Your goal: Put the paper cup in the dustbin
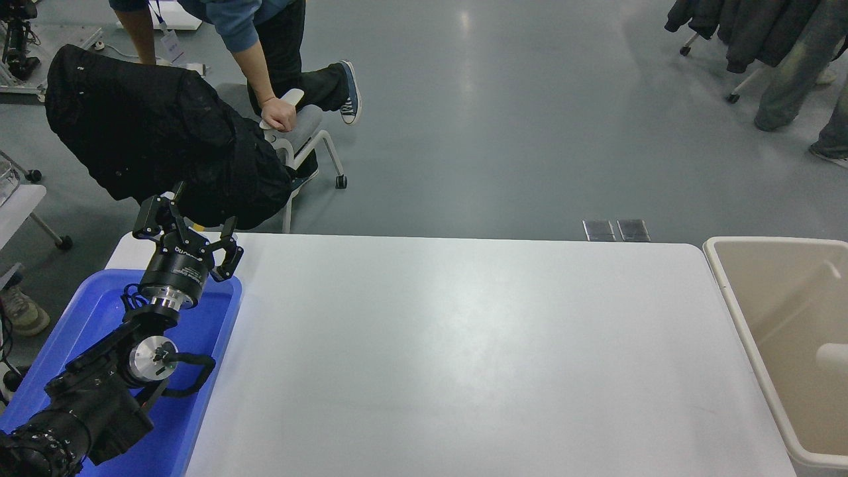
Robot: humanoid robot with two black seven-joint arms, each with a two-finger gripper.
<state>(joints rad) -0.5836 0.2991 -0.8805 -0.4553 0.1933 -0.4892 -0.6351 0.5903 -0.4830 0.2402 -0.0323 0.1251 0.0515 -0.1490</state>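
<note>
The beige dustbin (pixel 743 331) stands off the table's right end, its thick pale rim level with the white table (pixel 464 358). Over it, at the picture's right edge, my right gripper holds a small white rounded thing (pixel 833 356) that looks like the paper cup on its side, partly cut off. My left gripper (pixel 191 230) is open and empty, parked above the far end of the blue tray at the lower left. My right arm is out of view.
A shallow blue tray (pixel 212 358) sits on the table's left end under my left arm. Beyond the far edge, a person (pixel 265 40) leans a hand on a chair draped with a black jacket (pixel 159 132).
</note>
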